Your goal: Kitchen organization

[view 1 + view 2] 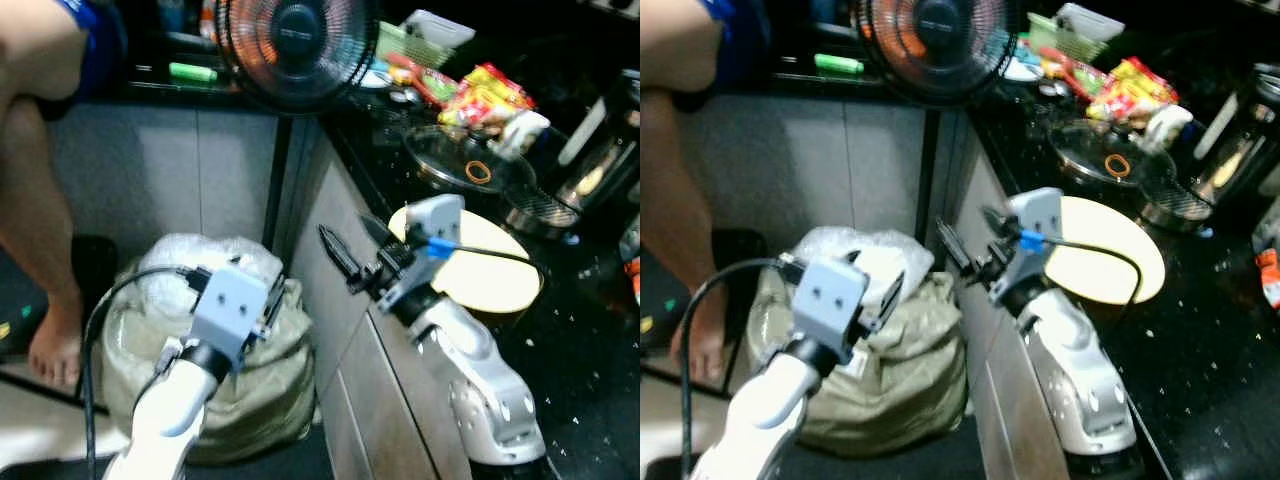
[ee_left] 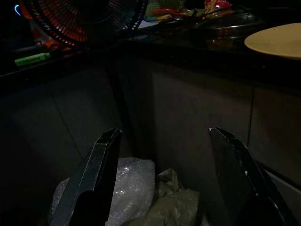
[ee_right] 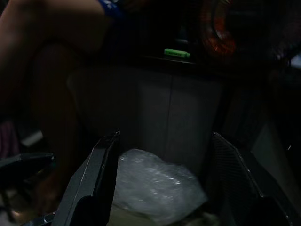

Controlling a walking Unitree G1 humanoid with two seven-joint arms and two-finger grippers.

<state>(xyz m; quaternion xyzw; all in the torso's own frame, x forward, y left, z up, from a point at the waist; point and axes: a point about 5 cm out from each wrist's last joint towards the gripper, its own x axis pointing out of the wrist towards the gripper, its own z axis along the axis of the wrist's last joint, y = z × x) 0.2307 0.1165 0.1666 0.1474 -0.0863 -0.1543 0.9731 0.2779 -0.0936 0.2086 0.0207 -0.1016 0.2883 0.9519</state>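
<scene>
Olive sack (image 1: 260,400) on the floor at the near left, mouth open, stuffed with clear bubble wrap (image 1: 200,262) bulging out of the top. On the black counter (image 1: 590,390) to the right, a round yellow plate (image 1: 495,265) with nothing on it; beyond it a pan under a glass lid (image 1: 455,158) with an orange ring (image 1: 479,172) lying on the lid. Slatted drip tray just right of the pan, a dark coffee machine behind it. Snack packets (image 1: 485,95) and a green basket (image 1: 410,45) at the far end.

Left gripper (image 2: 162,183) over the sack, fingers spread apart, nothing between them. Right gripper (image 1: 350,245) off the counter's edge, left of the plate, also spread wide and holding nothing.

Black fan (image 1: 295,50) on the counter at the corner of the grey cabinets (image 1: 200,180), behind the sack. Green tube (image 1: 192,72) on the far ledge. A person's bare leg (image 1: 35,200) at the far left, foot on the floor.
</scene>
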